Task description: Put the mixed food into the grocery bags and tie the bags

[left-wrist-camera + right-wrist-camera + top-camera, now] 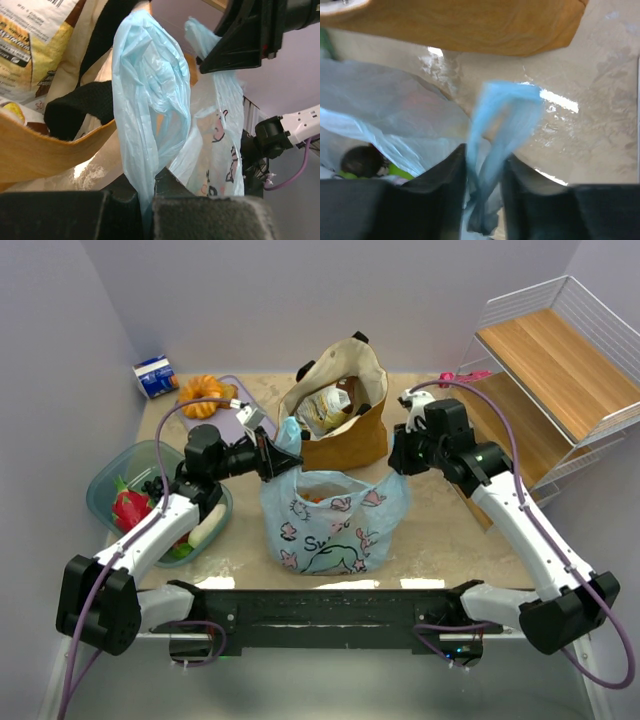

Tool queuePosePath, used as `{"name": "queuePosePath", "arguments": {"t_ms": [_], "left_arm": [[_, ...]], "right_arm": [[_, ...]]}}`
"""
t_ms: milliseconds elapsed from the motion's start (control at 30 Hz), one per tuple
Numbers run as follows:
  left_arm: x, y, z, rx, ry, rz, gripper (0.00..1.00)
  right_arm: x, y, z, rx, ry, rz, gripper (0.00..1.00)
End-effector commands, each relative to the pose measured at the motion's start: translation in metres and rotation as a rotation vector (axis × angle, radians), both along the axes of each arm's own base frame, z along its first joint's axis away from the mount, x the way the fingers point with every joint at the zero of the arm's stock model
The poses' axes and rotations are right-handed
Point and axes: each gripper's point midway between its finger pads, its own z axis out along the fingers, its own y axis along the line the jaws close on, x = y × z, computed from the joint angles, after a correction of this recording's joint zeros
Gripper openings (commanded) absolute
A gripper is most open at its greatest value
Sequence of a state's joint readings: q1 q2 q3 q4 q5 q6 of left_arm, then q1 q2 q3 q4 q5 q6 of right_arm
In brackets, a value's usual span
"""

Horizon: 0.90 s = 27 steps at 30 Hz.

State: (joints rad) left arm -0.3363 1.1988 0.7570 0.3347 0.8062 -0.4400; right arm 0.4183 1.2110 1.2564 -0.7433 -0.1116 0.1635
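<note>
The light-blue printed plastic bag (330,525) stands in the middle near the front, its mouth open. My left gripper (272,455) (147,187) is shut on the bag's left handle (150,100), which rises out of the jaws as a crumpled band. My right gripper (398,455) (486,155) is at the right handle (505,110). Its jaws stand part closed around the blurred strands, with a gap still between them. Behind the blue bag the mustard-tan tote (340,430) (40,150) stands open with snack packets (335,405) inside.
A teal tub (110,475) at the left holds a red fruit (130,508) and other food. An orange pastry-like item (203,395) and a blue carton (155,376) sit at the back left. A wire-and-wood shelf (560,370) fills the right side.
</note>
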Motion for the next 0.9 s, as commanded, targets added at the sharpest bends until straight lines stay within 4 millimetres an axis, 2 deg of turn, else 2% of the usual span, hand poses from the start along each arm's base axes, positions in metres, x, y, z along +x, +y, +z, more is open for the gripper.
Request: {"name": "queuePosePath", "arguments": {"t_ms": [0, 33, 67, 200, 267, 367, 400, 467, 500, 533, 567, 600, 633, 667, 700, 767, 800, 867], "left_arm": [[0.01, 0.019, 0.017, -0.073, 0.021, 0.123, 0.0], [0.012, 0.023, 0.019, -0.094, 0.022, 0.15, 0.0], [0.011, 0.027, 0.026, -0.128, 0.042, 0.17, 0.0], [0.008, 0.035, 0.032, -0.199, 0.078, 0.229, 0.0], [0.007, 0.04, 0.029, -0.215, 0.096, 0.267, 0.0], [0.005, 0.043, 0.02, -0.214, 0.113, 0.281, 0.0], [0.005, 0.042, 0.02, -0.209, 0.114, 0.272, 0.0], [0.001, 0.035, 0.017, -0.184, 0.106, 0.224, 0.0], [-0.001, 0.031, 0.022, -0.178, 0.086, 0.195, 0.0], [-0.004, 0.025, 0.021, -0.142, 0.056, 0.15, 0.0], [-0.011, 0.013, 0.023, -0.122, 0.036, 0.099, 0.0], [-0.015, 0.005, 0.03, -0.097, 0.022, 0.063, 0.0], [-0.018, -0.005, 0.028, -0.06, -0.02, 0.014, 0.0], [-0.031, -0.021, 0.031, -0.046, -0.036, -0.051, 0.0], [-0.035, -0.028, 0.039, -0.039, -0.061, -0.088, 0.0], [-0.044, -0.042, 0.038, -0.03, -0.059, -0.185, 0.0], [-0.045, -0.046, 0.044, -0.031, -0.062, -0.212, 0.0], [-0.046, -0.055, 0.033, -0.005, -0.023, -0.277, 0.0]], "right_arm": [[0.014, -0.027, 0.079, 0.08, -0.231, -0.221, 0.1], [0.011, -0.034, 0.086, 0.082, -0.234, -0.266, 0.06], [0.011, -0.046, 0.104, 0.079, -0.284, -0.323, 0.0], [0.003, -0.071, 0.127, 0.081, -0.356, -0.441, 0.0], [0.001, -0.079, 0.126, 0.061, -0.362, -0.472, 0.0], [0.0, -0.084, 0.112, 0.024, -0.342, -0.491, 0.0], [0.0, -0.083, 0.101, 0.01, -0.32, -0.483, 0.0], [0.002, -0.075, 0.09, 0.014, -0.305, -0.435, 0.0], [0.002, -0.071, 0.087, 0.012, -0.311, -0.408, 0.0], [0.003, -0.057, 0.092, 0.057, -0.337, -0.329, 0.0], [0.003, -0.048, 0.083, 0.067, -0.331, -0.278, 0.0], [0.005, -0.037, 0.092, 0.11, -0.366, -0.225, 0.0], [-0.001, -0.021, 0.096, 0.156, -0.376, -0.132, 0.0], [-0.004, -0.011, 0.092, 0.18, -0.379, -0.075, 0.0], [-0.003, -0.002, 0.102, 0.219, -0.416, -0.03, 0.0], [-0.015, 0.02, 0.107, 0.282, -0.429, 0.107, 0.0], [-0.017, 0.028, 0.114, 0.312, -0.457, 0.151, 0.0], [-0.03, 0.047, 0.114, 0.354, -0.45, 0.284, 0.0]]}}
